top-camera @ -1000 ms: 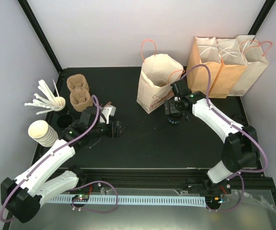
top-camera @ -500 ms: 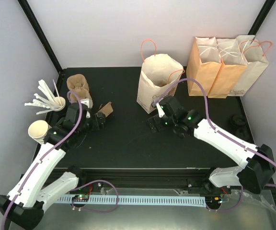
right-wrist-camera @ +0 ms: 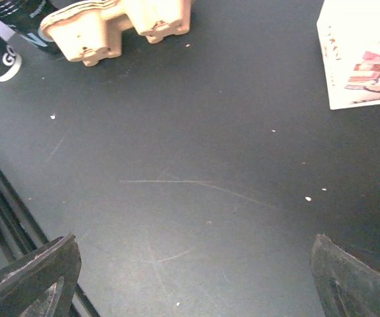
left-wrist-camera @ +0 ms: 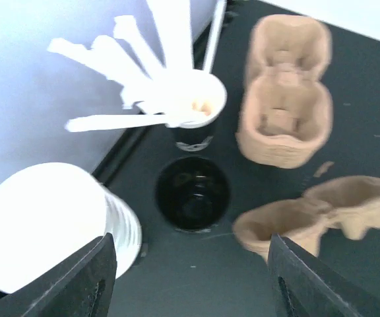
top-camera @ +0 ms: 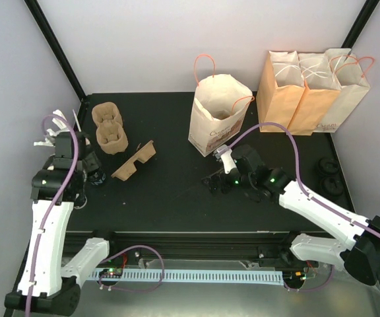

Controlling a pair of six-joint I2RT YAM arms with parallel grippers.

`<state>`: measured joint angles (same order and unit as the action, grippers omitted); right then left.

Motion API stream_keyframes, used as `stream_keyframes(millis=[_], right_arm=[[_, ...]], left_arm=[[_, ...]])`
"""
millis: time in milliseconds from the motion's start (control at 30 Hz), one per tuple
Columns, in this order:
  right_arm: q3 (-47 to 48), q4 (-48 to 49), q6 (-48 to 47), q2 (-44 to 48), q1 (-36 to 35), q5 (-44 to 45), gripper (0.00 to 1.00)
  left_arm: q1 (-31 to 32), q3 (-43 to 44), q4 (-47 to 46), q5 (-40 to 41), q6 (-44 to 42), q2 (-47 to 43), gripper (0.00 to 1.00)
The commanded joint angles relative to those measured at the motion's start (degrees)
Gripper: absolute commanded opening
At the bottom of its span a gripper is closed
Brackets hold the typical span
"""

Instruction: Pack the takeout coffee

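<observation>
The takeout coffee [left-wrist-camera: 192, 195], a small black cup with a glossy round black top, stands upright close to the left edge of the bench [top-camera: 177, 198]. The left wrist view is blurred, so finer detail of its top cannot be made out. It sits between a stack of white cups [left-wrist-camera: 38, 224] on the edge side and a pulp carrier [left-wrist-camera: 322, 211] toward the middle. A white cup of plastic cutlery [left-wrist-camera: 190, 105] stands just behind it, and a second pulp carrier [left-wrist-camera: 285, 112] lies further back.

The left fingers [left-wrist-camera: 91, 277] hang above the coffee, spread wide, one to each side, touching nothing. The right fingers [right-wrist-camera: 31, 277] are also spread wide, over bare bench near the middle, holding nothing. An open paper bag [top-camera: 216, 115] stands near them toward the back. Three more bags [top-camera: 312, 86] stand in the back right corner, and loose black lids [top-camera: 328, 175] lie at the right edge.
</observation>
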<state>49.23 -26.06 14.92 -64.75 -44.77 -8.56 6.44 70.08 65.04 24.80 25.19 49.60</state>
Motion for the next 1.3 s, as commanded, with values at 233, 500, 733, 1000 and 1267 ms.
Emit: stream_keyframes(millis=[233,500,733,1000,1267], right_arm=[[-2.0,5.0,0.9,2.7,-0.4,-6.7,0.97],[-3.0,6.1,1.3,4.5,-0.4,-7.6,0.97],[-3.3,6.6,1.5,5.4,-0.4,-8.3,0.98],[-3.3,6.9,1.8,4.9,-0.3,-10.3,0.98],[-2.9,6.8,2.0,3.7,-0.4,-11.8,0.98]], left_arm=[[-16.0,1.2,3.4,-3.6,-7.4,5.0,0.55],[-21.6,-3.0,-1.8,-7.2,-8.3,7.1,0.50],[-24.4,-5.3,-4.0,-7.4,-7.9,8.9,0.49],[-25.9,-7.5,-5.2,-7.4,-7.7,6.4,0.24],[-26.0,-4.5,-2.8,-4.1,-7.8,3.0,0.01]])
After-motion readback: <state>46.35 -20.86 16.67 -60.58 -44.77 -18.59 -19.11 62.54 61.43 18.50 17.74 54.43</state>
